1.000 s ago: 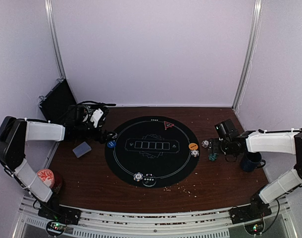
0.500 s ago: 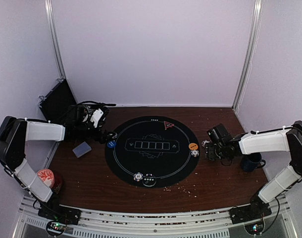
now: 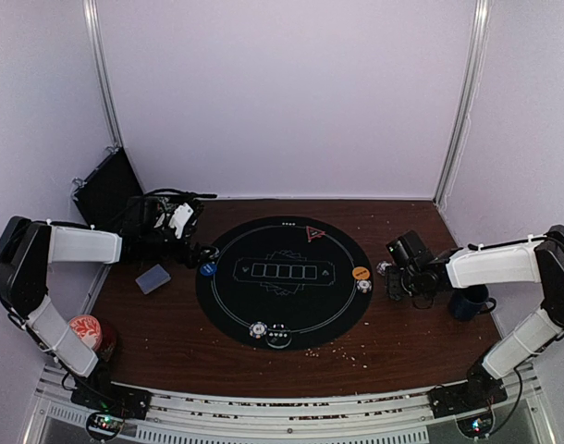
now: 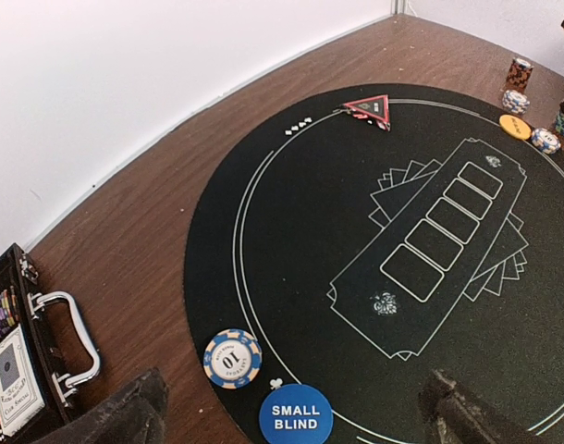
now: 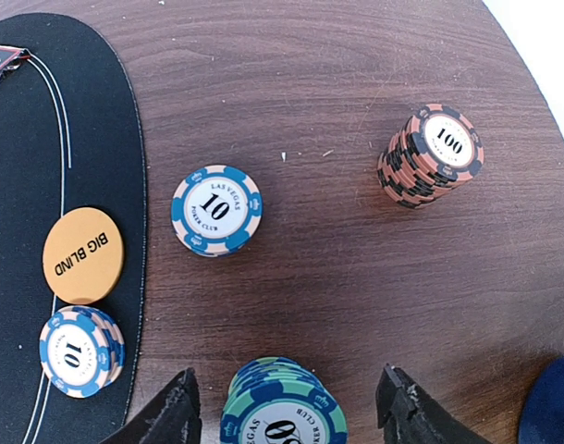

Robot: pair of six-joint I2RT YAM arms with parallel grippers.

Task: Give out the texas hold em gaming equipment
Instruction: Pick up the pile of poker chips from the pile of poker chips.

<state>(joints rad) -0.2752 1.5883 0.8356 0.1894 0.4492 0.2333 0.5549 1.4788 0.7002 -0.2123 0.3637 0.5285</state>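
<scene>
Right claw astride the teal stack, left claw spread over the small blind.

My right claw (image 5: 287,384) is partly spread, one finger on either side of the teal chip stack (image 5: 282,414) with a gap on both sides, gripping nothing, on bare wood off the mat's (image 3: 222,305) 3 o'clock edge. From that stack, a single 10 chip (image 5: 216,210) lies at 11 o'clock, the 100 stack (image 5: 430,154) at 1 o'clock, the orange BIG BLIND button (image 5: 82,255) at 10 o'clock and a blue 10 stack (image 5: 79,351) at 9 o'clock. My left claw (image 4: 296,384) is wide and empty above the blue SMALL BLIND button (image 4: 296,418) at the mat's 9 o'clock. The red triangle marker (image 4: 369,108) sits at 1 o'clock, and the cards (image 3: 153,278) are on wood beyond 9 o'clock.
</scene>
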